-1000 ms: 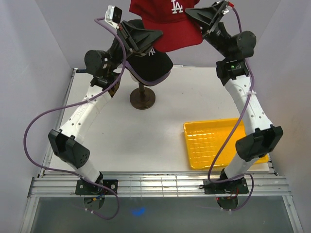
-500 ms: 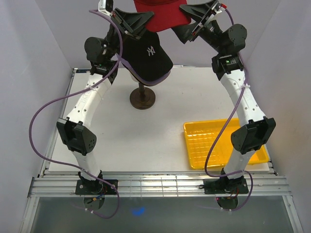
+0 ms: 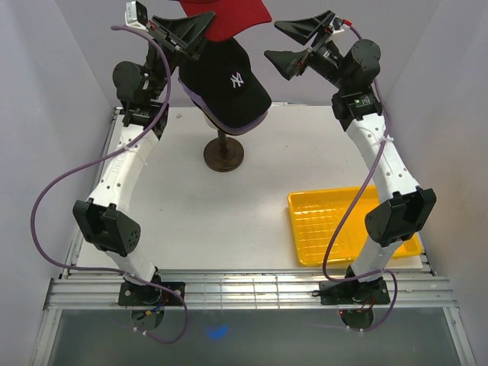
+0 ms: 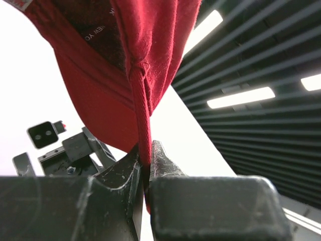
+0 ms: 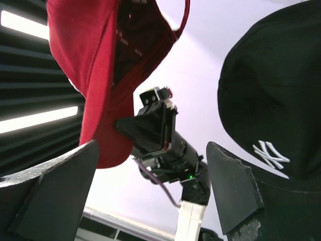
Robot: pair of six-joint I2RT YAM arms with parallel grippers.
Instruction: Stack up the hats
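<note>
left gripper (image 3: pixel 200 32): at upper left of the top view, raised high above the table (image 3: pixel 191 206). in the left wrist view the jaws are clenched on a folded seam of the red cap (image 4: pixel 140 55), the fabric pinched between both fingers (image 4: pixel 123 178). the cap hangs from this grip alone and is cut off by the top edge of the top view (image 3: pixel 232 17).

right gripper (image 3: pixel 272 40): at upper right of the top view, jaws spread wide and grasping nothing. its fingers point toward the red cap, clear of the fabric. in the right wrist view the red cap (image 5: pixel 100 70) hangs in the upper left, apart from both fingers (image 5: pixel 55 196).

black ny cap (image 3: pixel 229 84): seated on top of the dark wooden stand (image 3: pixel 223 156) at upper centre of the top view, logo facing the camera. the red cap is just above and behind its crown; contact between the two cannot be told.

yellow tray (image 3: pixel 335 221): lower right of the table, near the right arm.
</note>
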